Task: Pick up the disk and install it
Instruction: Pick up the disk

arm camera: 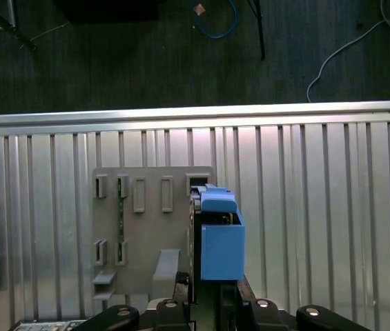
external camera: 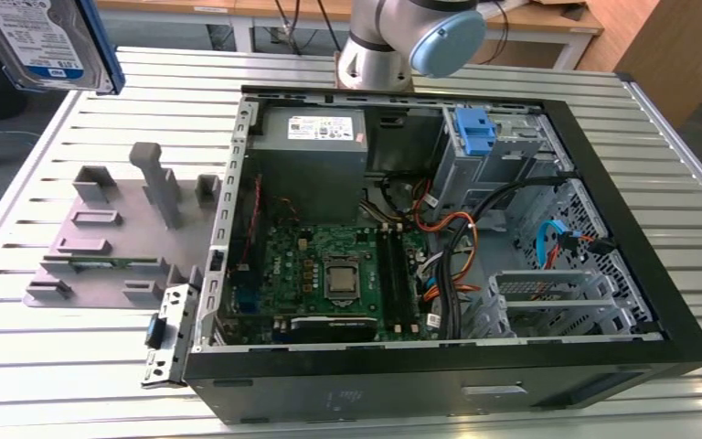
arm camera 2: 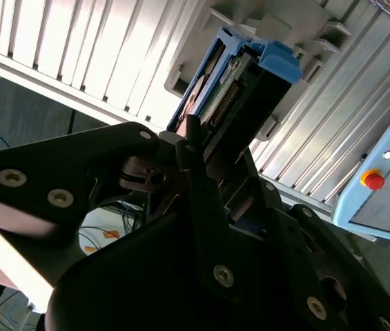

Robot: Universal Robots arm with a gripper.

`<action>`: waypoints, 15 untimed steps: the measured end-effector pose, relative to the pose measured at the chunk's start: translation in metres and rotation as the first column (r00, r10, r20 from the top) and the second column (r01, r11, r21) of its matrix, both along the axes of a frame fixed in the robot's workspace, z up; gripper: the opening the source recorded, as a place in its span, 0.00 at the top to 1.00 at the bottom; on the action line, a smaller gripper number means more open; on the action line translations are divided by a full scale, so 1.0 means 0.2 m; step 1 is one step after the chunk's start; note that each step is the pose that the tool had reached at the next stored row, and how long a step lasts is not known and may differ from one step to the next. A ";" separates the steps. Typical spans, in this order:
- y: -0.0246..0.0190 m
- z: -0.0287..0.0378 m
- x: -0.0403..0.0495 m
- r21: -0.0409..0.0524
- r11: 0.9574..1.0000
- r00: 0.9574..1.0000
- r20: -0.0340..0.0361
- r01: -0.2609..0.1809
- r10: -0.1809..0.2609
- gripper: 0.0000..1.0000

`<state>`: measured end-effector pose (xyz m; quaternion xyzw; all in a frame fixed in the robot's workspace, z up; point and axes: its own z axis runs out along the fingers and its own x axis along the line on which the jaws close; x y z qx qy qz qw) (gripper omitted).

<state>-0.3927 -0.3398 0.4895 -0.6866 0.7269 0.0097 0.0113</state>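
In both wrist views the black two-fingered gripper (arm camera 2: 217,153) is clenched on the disk (arm camera 2: 239,83), a flat silver hard drive in a blue plastic carrier frame, gripping it by its broad faces with the connector end and blue frame jutting out past the fingertips; in the exterior view the drive (external camera: 47,41) hangs high at that view's left, well clear of everything beneath it; directly below it in the first wrist view lies the grey plastic stand with upright posts (arm camera: 146,227) on the ribbed aluminium table (arm camera: 319,207); farther off stands the open black computer tower (external camera: 680,347), with its green motherboard (external camera: 326,274), grey power-supply box (external camera: 314,137) and a metal drive cage with a blue plastic latch (external camera: 479,133); the carry looks best done with the grip kept firm and square, the drive level, and its height held above the posts and the case rim, since a tilt could snag the frame.
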 end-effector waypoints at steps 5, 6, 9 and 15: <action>0.000 0.000 0.000 0.000 1.000 1.000 0.000 0.000 0.000 0.65; 0.000 0.000 0.001 0.000 1.000 1.000 0.000 0.000 0.000 0.65; 0.000 0.000 0.012 0.000 1.000 1.000 0.000 0.000 0.000 0.65; 0.000 0.000 0.061 0.000 1.000 1.000 0.000 0.000 0.000 0.65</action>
